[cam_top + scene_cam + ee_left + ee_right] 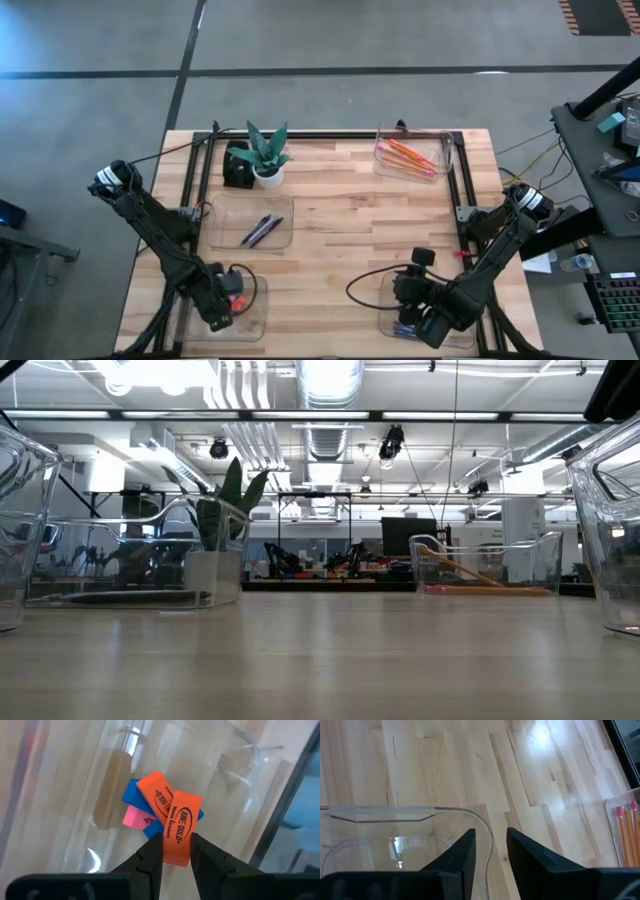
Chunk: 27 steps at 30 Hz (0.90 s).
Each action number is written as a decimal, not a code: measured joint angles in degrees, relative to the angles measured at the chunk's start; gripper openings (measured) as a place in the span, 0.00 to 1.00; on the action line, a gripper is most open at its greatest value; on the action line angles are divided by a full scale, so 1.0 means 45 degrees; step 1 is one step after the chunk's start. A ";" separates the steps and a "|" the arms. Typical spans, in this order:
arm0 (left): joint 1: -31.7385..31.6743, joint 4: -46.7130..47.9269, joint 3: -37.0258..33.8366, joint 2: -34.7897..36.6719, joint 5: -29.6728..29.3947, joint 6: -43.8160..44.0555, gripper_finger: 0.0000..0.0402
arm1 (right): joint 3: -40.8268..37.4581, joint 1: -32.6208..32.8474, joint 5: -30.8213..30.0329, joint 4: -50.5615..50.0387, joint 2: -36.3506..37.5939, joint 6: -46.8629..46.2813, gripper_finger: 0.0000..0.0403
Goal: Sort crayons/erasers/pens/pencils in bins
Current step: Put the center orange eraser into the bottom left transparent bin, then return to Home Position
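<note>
Right now I have the left tool clamped on an orange eraser, held over the near-left bin where other erasers lie. My right tool sits over the near-right bin, fingers parted, gripping nothing.

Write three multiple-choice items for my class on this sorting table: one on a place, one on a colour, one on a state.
1. Where is the bin with the pencils?
A. far right corner
B. near left corner
C. table centre

2. What colour is the eraser between the left gripper's fingers?
A. green
B. orange
C. white

3. How is the right gripper?
A. shut on a pencil
B. shut on an eraser
C. holding nothing

Answers: 1 A, the high view shows them by the far right edge. 2 B, the left wrist view shows orange. 3 C, only a bin's rim shows between its fingers.
</note>
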State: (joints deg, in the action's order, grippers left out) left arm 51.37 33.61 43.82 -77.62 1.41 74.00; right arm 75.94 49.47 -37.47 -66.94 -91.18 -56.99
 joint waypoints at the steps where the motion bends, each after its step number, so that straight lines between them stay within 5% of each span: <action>1: 0.0001 -0.0005 -0.0012 0.0000 0.0000 0.0346 0.18 | 0.0000 0.0000 -0.0005 -0.0005 0.0000 0.0000 0.25; 7: 0.0000 -0.0050 -0.0030 0.0000 -0.0005 0.1759 0.18 | 0.0000 0.0000 -0.0015 -0.0002 0.0000 0.0005 0.25; 27: 0.0000 -0.0016 0.0247 0.1063 0.0517 0.1276 0.36 | 0.0003 0.0000 -0.0019 -0.0022 0.0000 0.0165 0.25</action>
State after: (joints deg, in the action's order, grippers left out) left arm 51.37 33.53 44.93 -72.84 3.73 79.74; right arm 75.95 49.47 -37.56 -67.03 -91.18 -56.25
